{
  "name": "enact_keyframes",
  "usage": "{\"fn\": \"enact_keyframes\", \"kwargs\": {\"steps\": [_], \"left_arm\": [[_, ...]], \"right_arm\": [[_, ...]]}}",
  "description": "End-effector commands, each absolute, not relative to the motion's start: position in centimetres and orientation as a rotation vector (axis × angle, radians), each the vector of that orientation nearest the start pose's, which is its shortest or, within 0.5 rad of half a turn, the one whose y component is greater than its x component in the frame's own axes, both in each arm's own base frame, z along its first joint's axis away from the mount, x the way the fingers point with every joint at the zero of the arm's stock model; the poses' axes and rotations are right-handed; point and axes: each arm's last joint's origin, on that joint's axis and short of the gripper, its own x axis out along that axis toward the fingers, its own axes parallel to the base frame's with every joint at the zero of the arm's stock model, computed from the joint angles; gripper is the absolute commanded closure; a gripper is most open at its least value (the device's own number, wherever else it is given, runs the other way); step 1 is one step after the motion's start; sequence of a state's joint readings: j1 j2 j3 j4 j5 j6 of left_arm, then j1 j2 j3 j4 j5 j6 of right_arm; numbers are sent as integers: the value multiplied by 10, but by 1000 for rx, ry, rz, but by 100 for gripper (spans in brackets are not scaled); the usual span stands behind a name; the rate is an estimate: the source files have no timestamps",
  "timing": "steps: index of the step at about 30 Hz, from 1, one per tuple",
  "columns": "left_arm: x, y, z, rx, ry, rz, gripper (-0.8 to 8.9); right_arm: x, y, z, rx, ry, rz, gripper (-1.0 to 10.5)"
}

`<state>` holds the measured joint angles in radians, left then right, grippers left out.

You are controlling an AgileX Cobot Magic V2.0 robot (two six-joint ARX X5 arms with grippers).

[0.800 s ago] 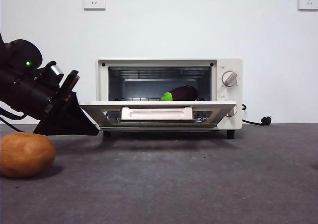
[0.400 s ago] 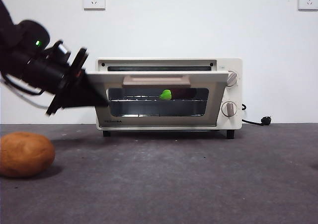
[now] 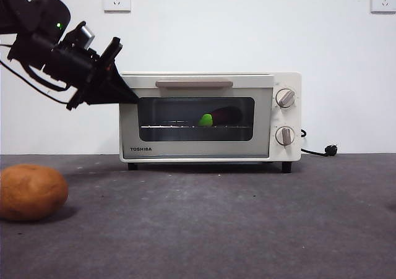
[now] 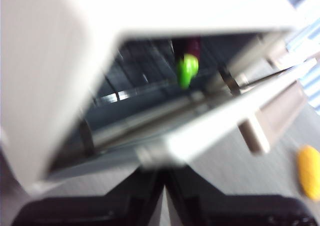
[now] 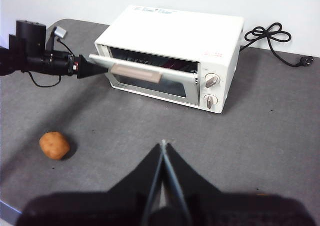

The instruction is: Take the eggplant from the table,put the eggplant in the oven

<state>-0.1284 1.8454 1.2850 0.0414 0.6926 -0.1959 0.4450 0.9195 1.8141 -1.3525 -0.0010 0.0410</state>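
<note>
Left hand (image 3: 127, 95): black jaws drawn together to a point, holding nothing, tip at the upper left corner of the oven door; in its own wrist view (image 4: 162, 178) the jaws meet just under the door's edge.
Right hand (image 5: 162, 148): jaws together and empty, poised above bare desk, well apart from the oven and facing its front.
Desk (image 3: 247, 229): dark grey, specked, spread under both hands (image 5: 260, 136).
Oven (image 3: 210, 115): cream-white, just beyond the left hand's tip; the front view shows the door looking closed, while the right wrist view (image 5: 170, 50) and the blurred left wrist view (image 4: 50, 75) show a gap at its top edge.
Potato (image 3: 32, 192): orange-brown, on the desk below the left hand and nearer the camera, well apart from the oven (image 5: 54, 145).
Eggplant (image 3: 221, 115): inside the oven on the wire rack, behind the glass, past the left hand's tip; green cap towards that hand (image 4: 187, 68).
</note>
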Motion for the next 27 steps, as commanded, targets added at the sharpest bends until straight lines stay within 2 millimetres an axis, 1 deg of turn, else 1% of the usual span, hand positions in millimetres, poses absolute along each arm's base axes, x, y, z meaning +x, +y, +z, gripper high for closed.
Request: {"fn": "enact_keyframes", "kwargs": {"steps": [1, 7, 15, 19, 22, 25, 27], "left_arm": [[407, -71, 241, -315, 551, -734, 819], [411, -71, 253, -296, 508, -698, 819], [410, -72, 251, -304, 537, -700, 819], [406, -71, 256, -306, 545, -699, 819], [401, -71, 265, -303, 534, -700, 819], [393, -70, 281, -295, 502, -705, 819], [385, -69, 295, -288, 476, -708, 819]], "right_arm": [[46, 22, 498, -59, 480, 431, 956], [46, 22, 498, -59, 480, 431, 956], [46, 22, 498, -59, 480, 431, 954], [46, 22, 498, -59, 480, 431, 949], [46, 22, 498, -59, 480, 431, 949], [46, 22, 498, -59, 480, 431, 949], [46, 22, 498, -59, 480, 431, 949]]}}
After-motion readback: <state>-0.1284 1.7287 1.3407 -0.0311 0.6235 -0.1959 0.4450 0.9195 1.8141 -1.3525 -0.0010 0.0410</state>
